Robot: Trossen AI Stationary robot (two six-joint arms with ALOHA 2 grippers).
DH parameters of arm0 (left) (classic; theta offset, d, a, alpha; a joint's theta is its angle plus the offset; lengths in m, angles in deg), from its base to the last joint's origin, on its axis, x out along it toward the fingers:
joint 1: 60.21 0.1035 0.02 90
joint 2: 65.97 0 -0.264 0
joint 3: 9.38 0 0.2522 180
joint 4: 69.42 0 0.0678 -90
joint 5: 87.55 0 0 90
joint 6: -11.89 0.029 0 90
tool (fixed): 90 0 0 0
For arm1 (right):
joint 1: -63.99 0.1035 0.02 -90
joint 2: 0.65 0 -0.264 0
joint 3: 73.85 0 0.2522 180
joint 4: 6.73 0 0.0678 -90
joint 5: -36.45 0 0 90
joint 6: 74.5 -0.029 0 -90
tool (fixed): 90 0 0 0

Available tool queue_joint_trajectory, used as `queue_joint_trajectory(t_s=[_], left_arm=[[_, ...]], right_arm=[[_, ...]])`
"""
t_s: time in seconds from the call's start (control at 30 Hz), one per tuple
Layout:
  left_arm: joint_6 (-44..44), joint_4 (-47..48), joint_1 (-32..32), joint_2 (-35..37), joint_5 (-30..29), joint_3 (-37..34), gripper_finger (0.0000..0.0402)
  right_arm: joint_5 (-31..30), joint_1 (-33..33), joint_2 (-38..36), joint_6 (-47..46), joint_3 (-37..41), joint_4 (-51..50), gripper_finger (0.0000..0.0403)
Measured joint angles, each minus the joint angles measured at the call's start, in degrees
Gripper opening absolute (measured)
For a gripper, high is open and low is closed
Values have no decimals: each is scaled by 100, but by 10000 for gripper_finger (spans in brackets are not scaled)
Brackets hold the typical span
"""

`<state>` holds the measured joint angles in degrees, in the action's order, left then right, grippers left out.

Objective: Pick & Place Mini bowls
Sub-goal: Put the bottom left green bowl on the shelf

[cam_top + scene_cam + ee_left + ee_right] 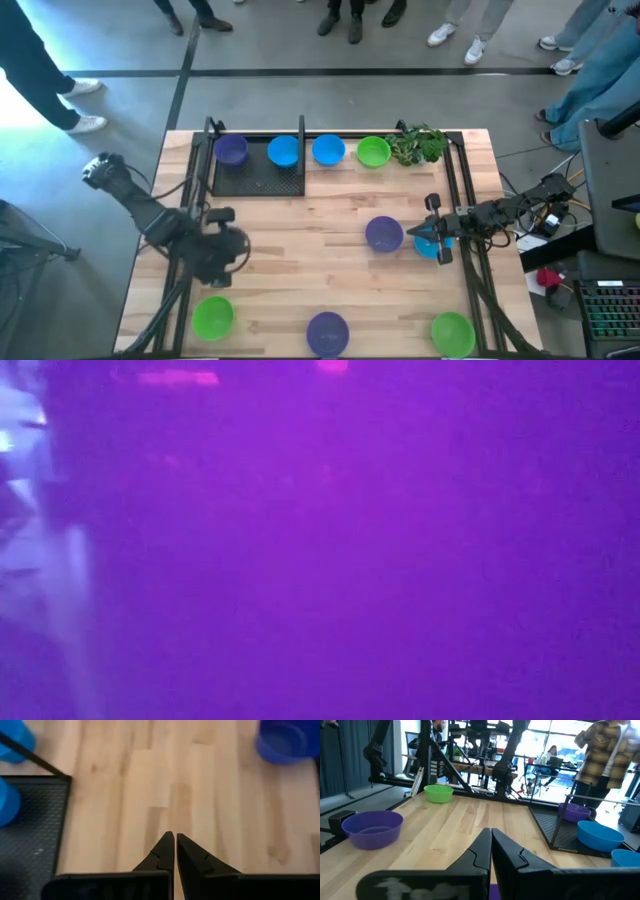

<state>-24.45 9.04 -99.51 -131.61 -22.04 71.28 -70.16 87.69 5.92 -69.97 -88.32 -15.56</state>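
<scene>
Pale wooden table (300,260) carrying bowls all around. Reaching in from the right edge, right claw (432,238) hovering well above a blue bowl (430,246), just beside a purple bowl (384,234); fingers (485,851) pressing together in the right wrist view, gripping nothing visible. Moving over the left side of the table, left claw (222,250) pointing across bare wood, fingers (172,852) likewise closed on nothing.

Lining the far edge: a purple bowl (231,150) and a blue one (283,151) sitting on a black mat (255,178), then another blue (328,150) and a green one (373,152) on the wood, with a leafy sprig (418,145) just beside the green. Sitting along the near edge, well apart: green (212,317), purple (327,332), green (452,332). Standing over the far part, a black frame (300,135). Blocking the low view entirely, a purple blur. Standing beyond the far edge, people (350,15), only legs and shoes showing.
</scene>
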Motion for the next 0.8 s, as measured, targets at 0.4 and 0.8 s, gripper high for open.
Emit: queue_joint_trajectory(t_s=[0.4, 0.8], left_arm=[[-1017, -260, -704, -2, 812, -755, 14], [-1002, -1126, -974, -252, 1785, -1285, 0]], right_arm=[[1, 0, 0, 17, 0, 0, 8], [14, 2, 0, 17, 0, -7, 8]])
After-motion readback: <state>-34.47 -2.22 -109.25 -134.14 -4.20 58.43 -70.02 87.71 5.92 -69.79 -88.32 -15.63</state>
